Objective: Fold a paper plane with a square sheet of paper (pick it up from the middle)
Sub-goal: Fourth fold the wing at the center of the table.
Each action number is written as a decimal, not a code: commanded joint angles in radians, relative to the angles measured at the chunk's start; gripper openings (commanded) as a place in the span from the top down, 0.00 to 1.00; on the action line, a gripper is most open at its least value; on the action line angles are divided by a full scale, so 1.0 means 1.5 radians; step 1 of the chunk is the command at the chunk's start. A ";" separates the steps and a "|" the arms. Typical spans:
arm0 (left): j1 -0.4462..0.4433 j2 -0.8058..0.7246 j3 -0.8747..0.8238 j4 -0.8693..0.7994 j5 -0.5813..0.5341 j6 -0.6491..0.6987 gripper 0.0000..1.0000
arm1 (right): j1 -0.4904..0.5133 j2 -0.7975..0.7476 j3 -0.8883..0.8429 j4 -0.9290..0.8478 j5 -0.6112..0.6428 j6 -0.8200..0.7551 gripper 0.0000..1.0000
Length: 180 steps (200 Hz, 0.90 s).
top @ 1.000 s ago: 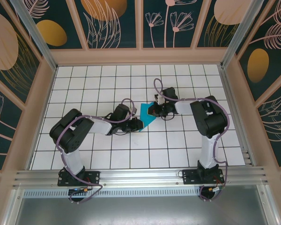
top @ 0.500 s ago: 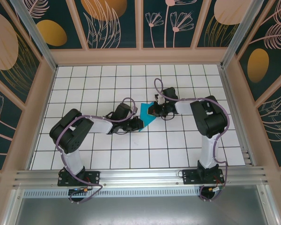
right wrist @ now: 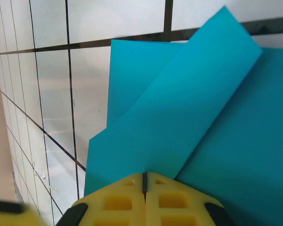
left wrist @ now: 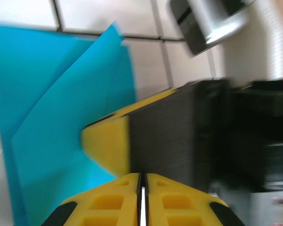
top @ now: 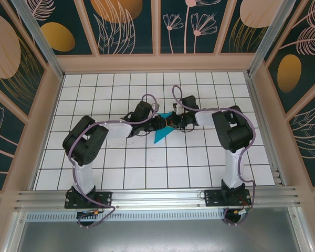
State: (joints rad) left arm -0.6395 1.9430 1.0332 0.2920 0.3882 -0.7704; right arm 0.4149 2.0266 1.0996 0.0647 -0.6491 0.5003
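Change in the last second: the left arm swung in from the lower-left side of the paper [top: 161,135] toward the middle. The left tool [top: 158,125] now sits just beside the right tool [top: 171,123], nearly tip to tip over the upper part of the paper. The right arm barely moved. The visible teal patch also looks different, now a narrower wedge pointing down-left on the bench [top: 199,157].

Tool states:
- Left tool: the left wrist view shows its yellow fingers [left wrist: 118,207] close together with a narrow gap, so it is slightly open. It narrowed slightly over that second. I cannot tell whether it pinches any paper; the teal lies beside and below it.
- Right tool: the right wrist view shows the fingers [right wrist: 118,200] closed. They sit on the edge of a folded-over flap [right wrist: 179,108], with at least 2 layers visible. I cannot say whether this is a pinch or just a press.

Paper location: centre of the bench, flat, partly folded, under and between the 2 tools.

Meaning for the task: this is probably a crease-pressing or hold-down step, with the right tool pinning the flap and the left tool coming in to run the fold. It is not a plane yet, as no dart shape or wings show. Early to mid task, and more folds are needed.
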 commanded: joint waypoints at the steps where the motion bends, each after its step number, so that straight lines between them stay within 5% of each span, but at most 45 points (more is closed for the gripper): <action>1: 0.001 0.022 0.006 -0.052 -0.001 0.020 0.87 | -0.010 0.033 0.005 -0.014 0.050 -0.019 0.95; 180: 0.000 -0.039 -0.152 -0.035 0.044 0.011 0.90 | -0.010 0.052 0.008 -0.033 0.064 -0.017 0.95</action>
State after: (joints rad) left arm -0.6350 1.9152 0.8795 0.3313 0.4095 -0.7628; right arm 0.4110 2.0357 1.1114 0.0563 -0.6563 0.4961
